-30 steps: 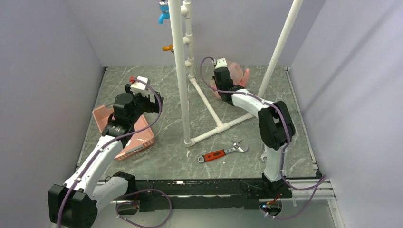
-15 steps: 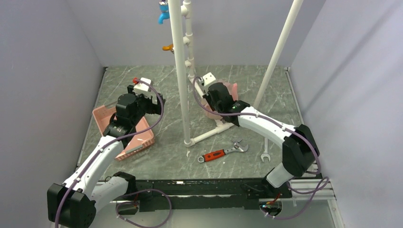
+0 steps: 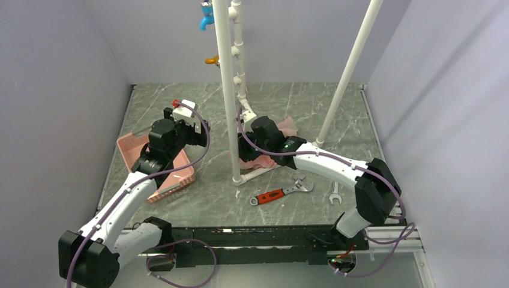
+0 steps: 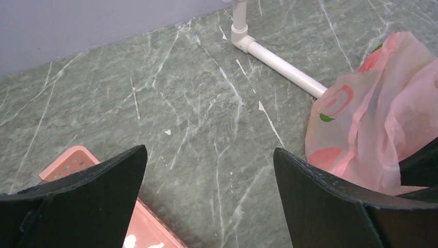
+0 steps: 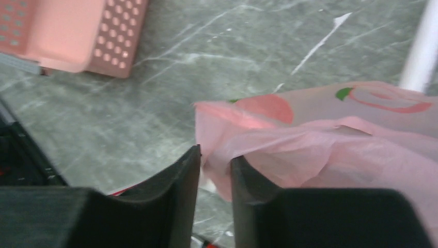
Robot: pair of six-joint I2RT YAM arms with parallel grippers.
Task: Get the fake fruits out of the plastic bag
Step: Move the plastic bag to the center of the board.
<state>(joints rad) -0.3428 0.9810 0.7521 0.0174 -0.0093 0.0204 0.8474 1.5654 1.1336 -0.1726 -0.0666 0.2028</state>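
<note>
The plastic bag (image 3: 254,161) is pink and crinkly, with peach prints, and lies slumped over the low white pipe near the table's middle. It also shows in the left wrist view (image 4: 372,119) and the right wrist view (image 5: 330,139). My right gripper (image 3: 251,150) (image 5: 215,155) is right at the bag's near edge. Its jaws stand slightly apart, with a loose fold of the plastic hanging between them. My left gripper (image 3: 195,133) (image 4: 209,150) hovers wide open and empty over bare table, left of the bag. The fake fruits are hidden.
A rigid pink slotted basket (image 3: 135,150) (image 4: 72,160) (image 5: 67,31) sits under the left arm. White pipe uprights (image 3: 227,90) and a floor pipe (image 4: 281,62) cross the middle. A red-handled wrench (image 3: 279,193) and a spanner (image 3: 334,193) lie near the front.
My right arm swept from the back of the table forward and left, dragging the bag over the floor pipe. Its jaws, shut before, now stand slightly apart. The left arm barely moved.
</note>
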